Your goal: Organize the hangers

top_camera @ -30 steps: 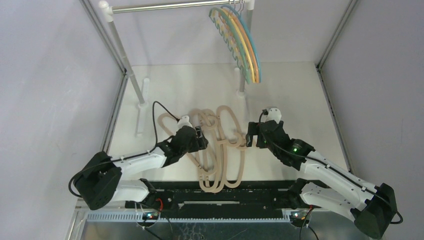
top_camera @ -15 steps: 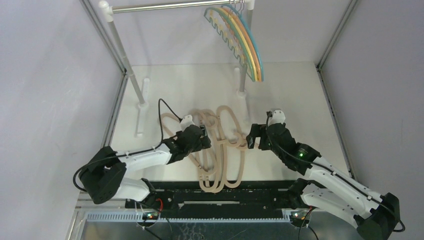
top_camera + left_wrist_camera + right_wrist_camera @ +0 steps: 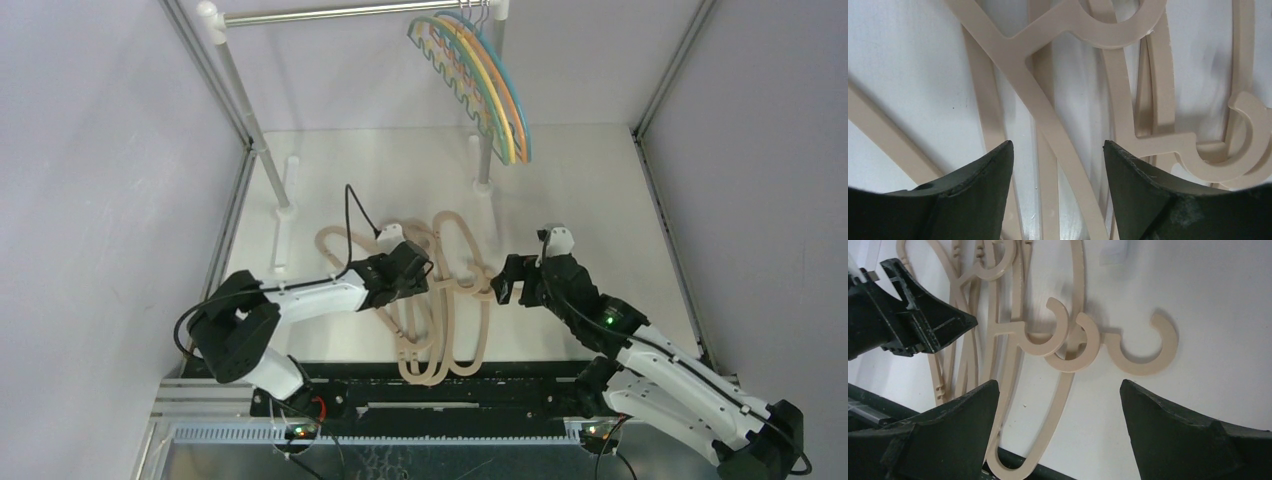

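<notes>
Several beige hangers (image 3: 447, 300) lie tangled flat on the white table in the middle. Thin coloured hangers (image 3: 480, 80), blue, orange, yellow and green, hang on the silver rail (image 3: 330, 12) at its right end. My left gripper (image 3: 425, 268) is open just above the left part of the beige pile; in the left wrist view (image 3: 1057, 150) a beige hanger arm (image 3: 1048, 115) runs between its fingers. My right gripper (image 3: 503, 283) is open beside the beige hooks (image 3: 1083, 342), which lie beyond its fingertips in the right wrist view (image 3: 1058, 390).
The rail stands on white posts (image 3: 250, 120) with feet on the table at back left and back centre. A black cable (image 3: 352, 205) loops above the left wrist. A black bar (image 3: 440, 385) edges the table at the front.
My left gripper has barely moved, over the beige pile. My right gripper has shifted slightly toward the front. The coloured hangers swing a little on the rail.
</notes>
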Tool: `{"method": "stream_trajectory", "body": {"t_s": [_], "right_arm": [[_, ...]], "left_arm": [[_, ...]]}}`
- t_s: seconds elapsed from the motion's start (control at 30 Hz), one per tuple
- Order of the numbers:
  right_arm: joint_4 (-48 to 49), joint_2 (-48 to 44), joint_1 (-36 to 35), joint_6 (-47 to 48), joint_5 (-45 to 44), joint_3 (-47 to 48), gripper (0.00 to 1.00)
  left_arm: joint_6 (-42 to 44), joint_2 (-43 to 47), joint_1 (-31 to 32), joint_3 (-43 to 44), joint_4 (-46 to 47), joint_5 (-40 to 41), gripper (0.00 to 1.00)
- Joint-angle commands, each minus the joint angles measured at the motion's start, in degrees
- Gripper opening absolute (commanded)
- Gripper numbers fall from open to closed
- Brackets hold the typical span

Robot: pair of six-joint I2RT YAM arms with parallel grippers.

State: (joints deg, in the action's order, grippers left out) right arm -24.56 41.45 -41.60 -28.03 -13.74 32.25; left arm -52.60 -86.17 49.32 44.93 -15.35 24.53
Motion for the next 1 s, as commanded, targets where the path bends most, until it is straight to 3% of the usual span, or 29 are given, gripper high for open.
{"method": "stream_trajectory", "body": {"t_s": [0.0, 0.23, 0.37, 0.53, 0.63, 0.97], "right_arm": [[1.95, -2.41, 0.47, -1.17, 0.77, -0.34, 1.00], [1.54, -5.18, 0.86, -1.40, 0.98, -1.20, 1.00], [1.36, -5.46, 1.17, -1.40, 1.07, -1.31, 1.00], [1.59, -5.21, 1.35, -1.22, 1.07, -1.31, 1.00], [1.88, -4.99, 1.50, -0.98, 1.08, -1.31, 1.00], [2.38, -4.01, 2.22, -0.10, 0.88, -1.11, 1.00]], "left_arm": [[-1.20, -2.49, 0.34, 3.13, -3.35, 2.08, 0.70], [-2.11, -6.69, 0.51, 3.10, -3.32, 1.21, 0.63], [-2.64, -7.59, 0.81, 2.98, -3.03, 0.69, 0.40], [-2.05, -3.75, 1.38, 2.12, -4.05, 1.87, 0.27], [-0.78, -0.06, 1.75, 2.88, -6.57, 2.02, 0.03], [3.12, 17.28, 2.64, 6.08, -13.50, 4.38, 0.00]]}}
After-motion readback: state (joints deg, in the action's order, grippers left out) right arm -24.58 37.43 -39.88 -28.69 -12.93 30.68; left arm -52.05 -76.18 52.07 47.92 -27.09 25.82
